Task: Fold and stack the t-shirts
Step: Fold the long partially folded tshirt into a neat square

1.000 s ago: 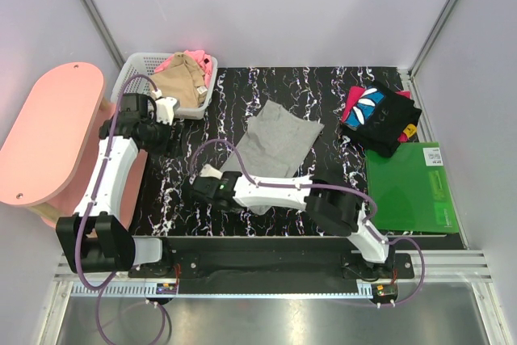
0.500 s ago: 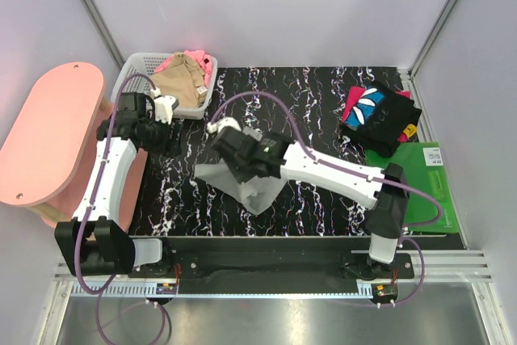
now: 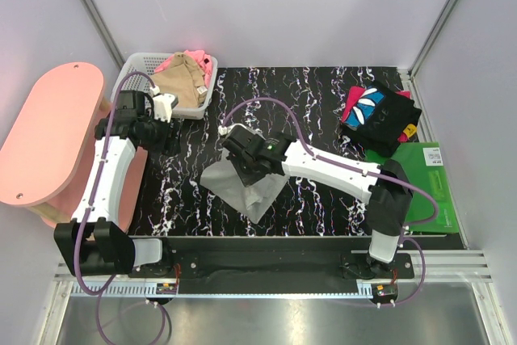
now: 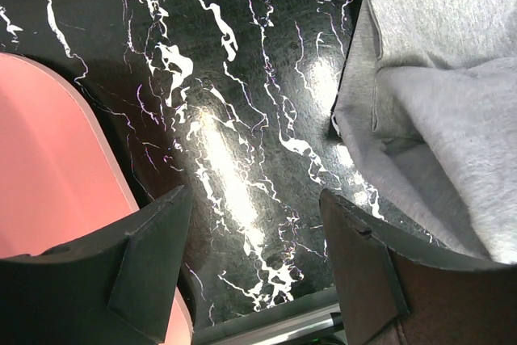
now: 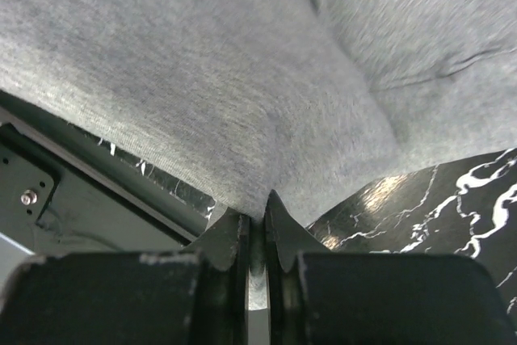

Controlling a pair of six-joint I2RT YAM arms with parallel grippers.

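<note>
Pinched the large soft light-grey cloth t-shirt [image 3: 246, 190], bunched mid-way along the black marbled tabletop [image 3: 323, 94], in the tight-closed right gripper [image 5: 257, 220] — with the left gripper [image 4: 254, 240] spread wide, empty. Seemingly mid-fold; called next for laying the held edge over squarely.

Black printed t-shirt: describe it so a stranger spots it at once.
Go to the far right corner of the black marbled table. At the green board's far edge lies a folded black t-shirt. Only it bears a blue and white print.
</note>
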